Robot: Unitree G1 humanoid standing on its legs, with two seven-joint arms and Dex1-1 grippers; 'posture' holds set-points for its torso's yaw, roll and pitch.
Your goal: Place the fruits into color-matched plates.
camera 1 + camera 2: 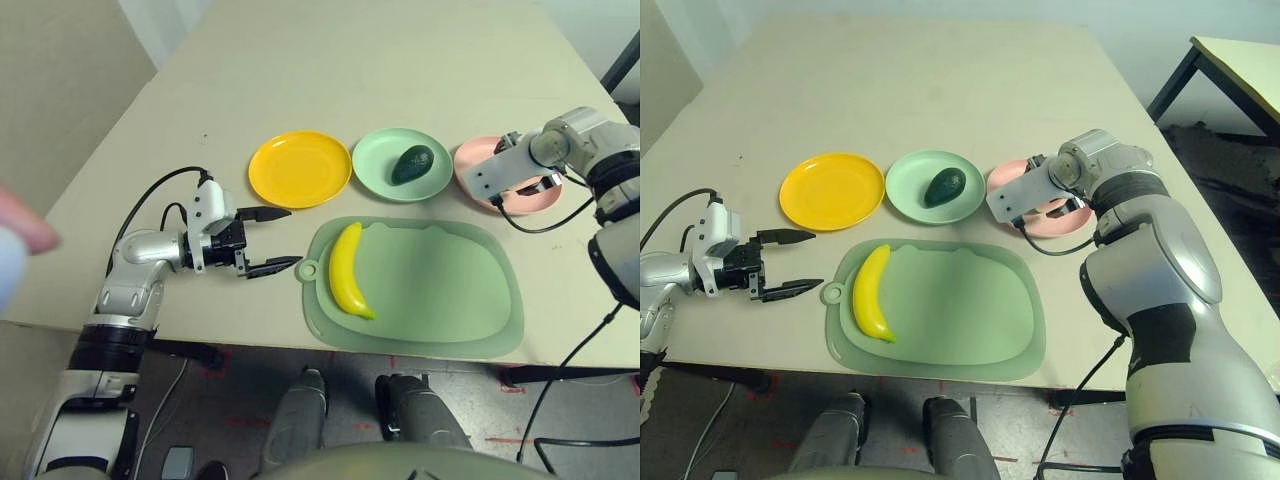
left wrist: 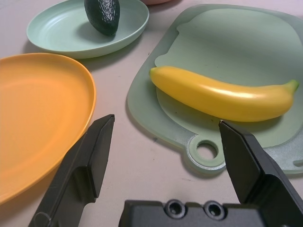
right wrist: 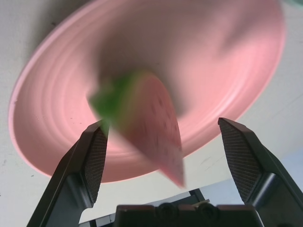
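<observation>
On the beige table (image 1: pixel 400 60), our right tool (image 3: pixel 161 142) gapes, releasing the watermelon wedge (image 3: pixel 149 123) over the matching pink plate (image 3: pixel 57 123); our left tool (image 2: pixel 165 142), spread empty, faces the banana (image 2: pixel 222 92).

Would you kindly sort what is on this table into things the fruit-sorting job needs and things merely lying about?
Job:
banana
avocado
watermelon wedge
yellow-orange plate
mint green plate
pink plate

Lying about:
green mat, though the banana lies on it
</observation>
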